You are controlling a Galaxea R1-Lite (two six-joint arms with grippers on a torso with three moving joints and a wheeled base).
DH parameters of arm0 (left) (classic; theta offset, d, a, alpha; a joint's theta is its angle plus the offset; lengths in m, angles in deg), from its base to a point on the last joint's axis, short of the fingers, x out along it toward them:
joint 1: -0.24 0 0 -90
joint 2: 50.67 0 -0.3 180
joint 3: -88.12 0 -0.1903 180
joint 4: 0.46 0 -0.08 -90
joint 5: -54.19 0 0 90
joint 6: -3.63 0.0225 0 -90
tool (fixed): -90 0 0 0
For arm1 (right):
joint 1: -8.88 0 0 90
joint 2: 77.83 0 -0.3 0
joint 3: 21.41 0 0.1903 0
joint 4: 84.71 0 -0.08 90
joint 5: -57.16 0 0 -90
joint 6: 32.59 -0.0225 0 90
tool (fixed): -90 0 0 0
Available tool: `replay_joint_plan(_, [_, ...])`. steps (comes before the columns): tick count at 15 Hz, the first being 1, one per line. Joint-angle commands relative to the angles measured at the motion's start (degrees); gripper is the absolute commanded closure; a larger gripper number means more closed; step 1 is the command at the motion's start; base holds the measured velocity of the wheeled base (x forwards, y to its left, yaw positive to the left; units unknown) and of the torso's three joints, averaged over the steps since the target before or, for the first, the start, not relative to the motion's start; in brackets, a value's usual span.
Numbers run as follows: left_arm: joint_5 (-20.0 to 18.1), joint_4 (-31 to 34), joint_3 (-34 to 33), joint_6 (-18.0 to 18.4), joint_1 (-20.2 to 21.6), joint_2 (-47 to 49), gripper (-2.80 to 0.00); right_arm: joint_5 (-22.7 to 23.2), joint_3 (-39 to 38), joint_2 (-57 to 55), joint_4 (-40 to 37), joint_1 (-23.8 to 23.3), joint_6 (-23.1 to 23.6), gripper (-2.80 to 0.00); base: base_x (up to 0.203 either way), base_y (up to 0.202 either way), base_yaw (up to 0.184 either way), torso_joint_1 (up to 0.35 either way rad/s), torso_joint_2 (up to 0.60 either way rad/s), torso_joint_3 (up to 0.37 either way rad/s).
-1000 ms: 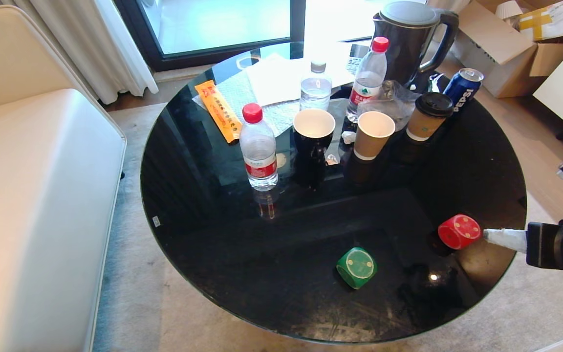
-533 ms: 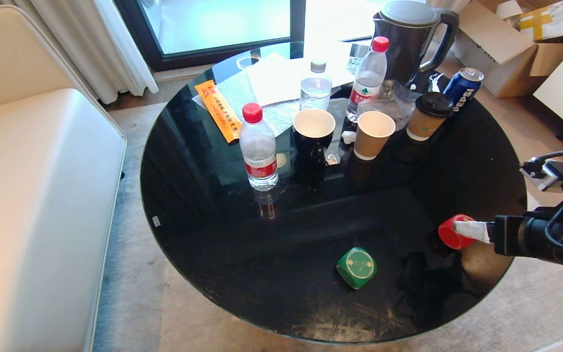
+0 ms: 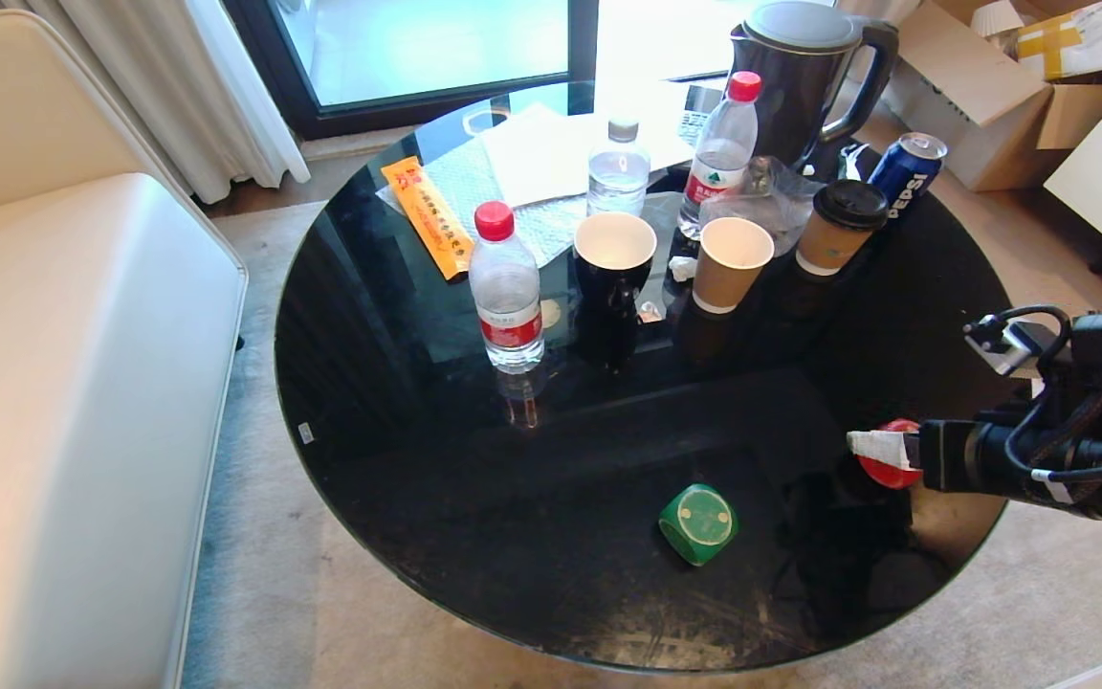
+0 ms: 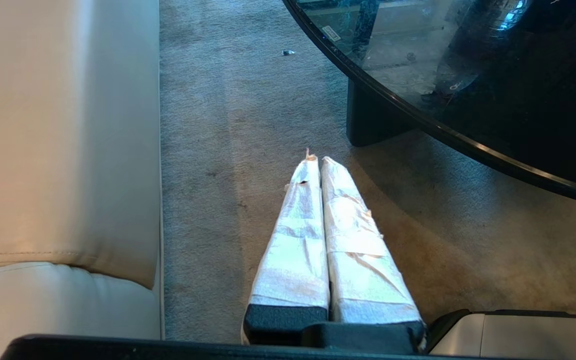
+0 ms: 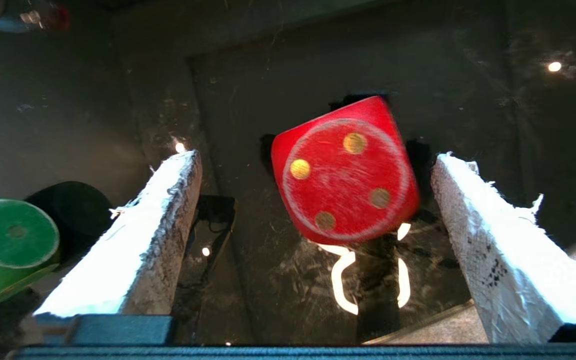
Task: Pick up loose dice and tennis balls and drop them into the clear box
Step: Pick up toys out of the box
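Right gripper (image 5: 313, 235) is spread wide, its taped fingers (image 5: 143, 235) standing to either side of the red die (image 5: 343, 170) without touching it; gap looks wider on one side than the other. In the head view my right arm enters from the right edge of the frame, and the red die (image 3: 886, 464) sits lower right on the black glass table (image 3: 417, 459), mostly hidden behind my fingertip. Die lies straight ahead of the fingers, between them, so closing should catch it; being a cube it has no long axis to speak of, though it sits turned corner-wise to the pads. Green die (image 3: 698, 522) rests lower centre, apart. Left gripper (image 4: 318, 160), pressed together, hangs over carpet beside the sofa, far from either die. Clear box: only a pale corner at lower right, cannot confirm. Compared with a second ago, my fingers have advanced from just right of the red die to straddling it, and opened wider.
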Motion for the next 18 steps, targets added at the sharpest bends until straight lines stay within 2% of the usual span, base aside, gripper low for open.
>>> replay_joint_plan(1, [0.1, 0.0, 0.0, 0.0, 0.0, 0.1, 0.00, -0.1, -0.2, -2.5, 0.2, 0.1, 0.1, -2.80, 0.000, 0.000, 0.000, 0.000, 0.00, 0.000])
replay_joint_plan(6, [0.1, 0.0, 0.0, 0.0, 0.0, 0.1, 0.00, -0.3, -0.3, -4.2, 0.3, 0.4, 0.0, -2.80, 0.000, 0.000, 0.000, 0.000, 0.00, 0.000])
replay_joint_plan(7, [0.0, 0.0, 0.0, 0.0, 0.0, 0.1, 0.00, -0.3, -0.3, -4.2, 0.2, 0.5, 0.0, 0.00, 0.000, 0.000, 0.000, 0.000, 0.00, 0.000])
replay_joint_plan(13, [0.0, 0.0, 0.0, 0.0, 0.0, 0.1, 0.00, -1.7, -0.4, -3.7, -0.1, 0.4, -0.1, 0.00, 0.000, 0.000, 0.000, 0.000, 0.00, 0.000])
replay_joint_plan(18, [0.1, 0.0, 0.0, 0.0, 0.0, 0.1, 0.00, -3.5, -0.7, 3.1, -3.9, 0.1, -0.3, 0.00, 0.000, 0.000, 0.000, 0.000, 0.00, 0.000])
